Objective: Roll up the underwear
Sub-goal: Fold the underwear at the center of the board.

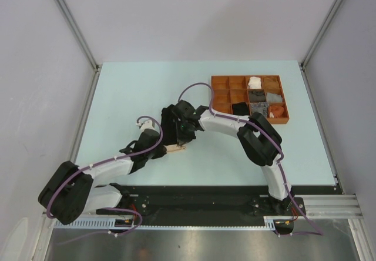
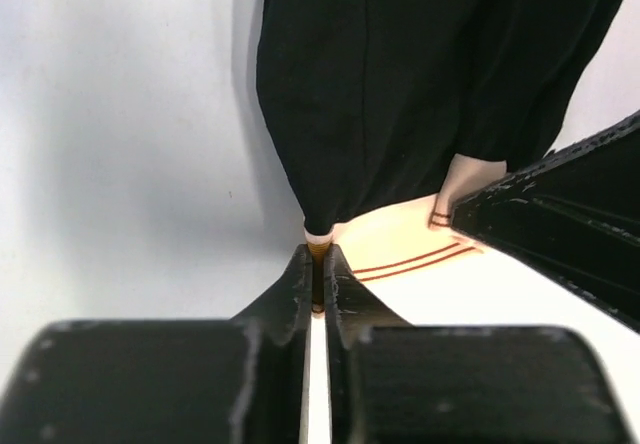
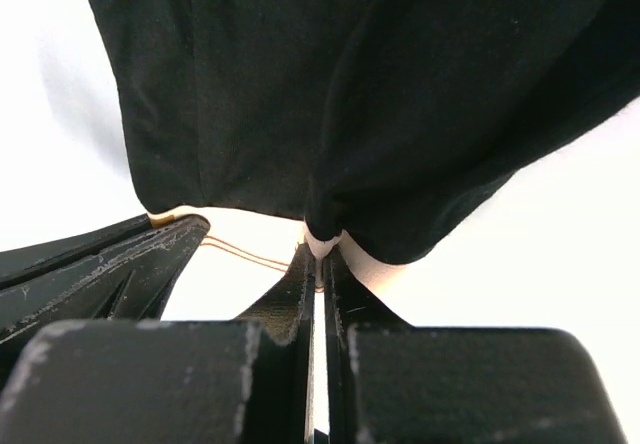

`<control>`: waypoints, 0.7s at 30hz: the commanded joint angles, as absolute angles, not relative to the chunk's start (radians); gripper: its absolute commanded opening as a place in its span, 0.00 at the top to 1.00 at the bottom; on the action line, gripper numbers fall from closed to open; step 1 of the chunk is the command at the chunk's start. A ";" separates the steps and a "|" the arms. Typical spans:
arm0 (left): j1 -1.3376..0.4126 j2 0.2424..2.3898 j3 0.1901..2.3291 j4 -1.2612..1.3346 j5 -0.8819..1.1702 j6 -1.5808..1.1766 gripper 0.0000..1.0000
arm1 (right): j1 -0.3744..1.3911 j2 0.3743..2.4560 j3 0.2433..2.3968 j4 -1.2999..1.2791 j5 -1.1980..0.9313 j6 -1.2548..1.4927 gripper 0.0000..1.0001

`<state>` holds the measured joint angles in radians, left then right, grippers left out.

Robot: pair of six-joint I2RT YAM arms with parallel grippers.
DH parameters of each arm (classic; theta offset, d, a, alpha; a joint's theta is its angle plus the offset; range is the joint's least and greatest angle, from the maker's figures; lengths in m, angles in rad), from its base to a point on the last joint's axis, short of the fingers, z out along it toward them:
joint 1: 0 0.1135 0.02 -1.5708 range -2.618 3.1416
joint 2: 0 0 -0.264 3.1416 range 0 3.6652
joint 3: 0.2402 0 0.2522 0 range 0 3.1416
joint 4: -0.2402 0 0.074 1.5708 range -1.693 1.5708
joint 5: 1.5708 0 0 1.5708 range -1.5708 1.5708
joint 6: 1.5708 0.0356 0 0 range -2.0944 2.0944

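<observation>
Centrally, on the near half of the counter [image 1: 129,96], both tools meet at one black brief [image 2: 400,84]. Left tool [image 2: 318,264] is clenched on the beige waistband [image 2: 400,249]. Right tool [image 3: 320,254] pinches the same band just to its right, w/ the black cloth spreading beyond the tips. The garment rests on the counter; whether the pinched band is slightly lifted cannot be told.

Judged step: gripping the band to fold the garment's side across. To do it well, hold both pinches level & equally taut so the band runs straight, then lay the side over evenly. Uneven pull would likely skew the fold, & soft cloth will sag betw. the grips.

Surroundings: brown compartmented tray [image 1: 235,77] at far right, well apart, w/ white, grey, black & orange bundles [image 1: 254,82] in several cells. It does not obstruct. Main hazard is the tools themselves, working very close together.
</observation>
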<state>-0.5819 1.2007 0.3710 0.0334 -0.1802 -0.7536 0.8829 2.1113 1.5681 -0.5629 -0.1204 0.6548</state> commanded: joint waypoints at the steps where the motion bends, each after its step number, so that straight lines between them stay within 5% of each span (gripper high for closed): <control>1: -0.575 1.221 0.345 0.106 -0.189 -0.736 1.00 | 0.902 2.098 1.575 -0.563 -0.078 0.649 1.00; 21: -0.577 1.221 0.330 0.137 -0.163 -0.698 1.00 | 0.966 2.157 1.723 -0.549 -0.140 0.644 1.00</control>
<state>-0.5808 1.2278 0.3546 0.1211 -0.1764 -0.7227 0.9607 2.1258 1.6890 -0.5888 -0.1005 0.6506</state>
